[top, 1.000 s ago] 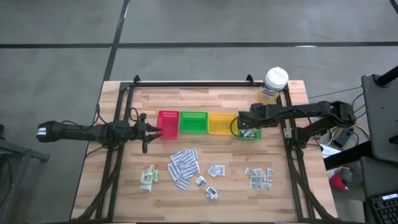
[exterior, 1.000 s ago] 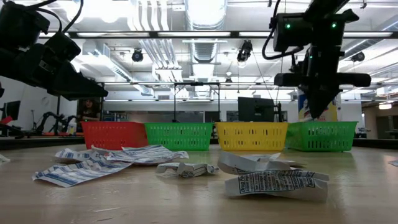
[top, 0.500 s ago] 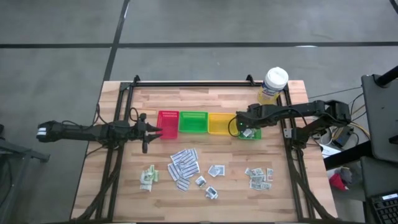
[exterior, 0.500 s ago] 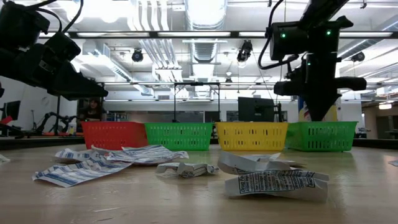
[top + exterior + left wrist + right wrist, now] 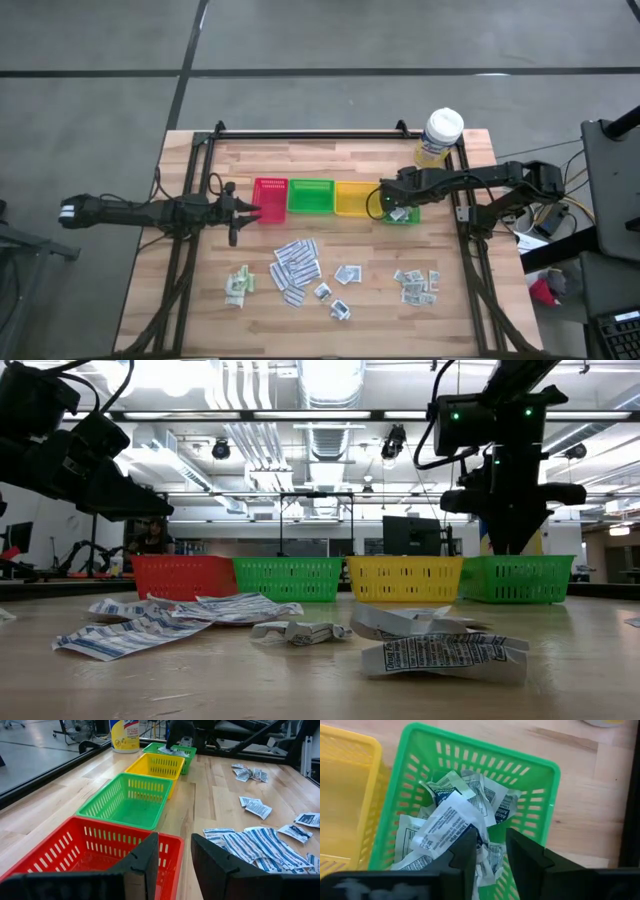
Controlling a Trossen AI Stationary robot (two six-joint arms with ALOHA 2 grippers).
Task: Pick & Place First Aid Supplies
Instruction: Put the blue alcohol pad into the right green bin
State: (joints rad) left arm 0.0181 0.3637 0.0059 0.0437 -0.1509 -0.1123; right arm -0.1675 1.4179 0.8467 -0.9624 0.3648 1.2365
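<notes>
Right gripper (image 5: 487,851) jaws parted, empty, above packets (image 5: 451,822) in green tray (image 5: 540,795); packets look light, limp: pinch an edge.

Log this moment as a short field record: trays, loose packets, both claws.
trays: red tray, green tray, yellow tray and a second green tray in one row
second green tray contents: a pile of sachets
red, first green, yellow trays: no packets visible inside
loose packets: striped strips, small squares, two sachet clusters on the table
right claw: open, above the second green tray
left claw: open, empty, beside the red tray
tub: upright at the table's back edge
</notes>
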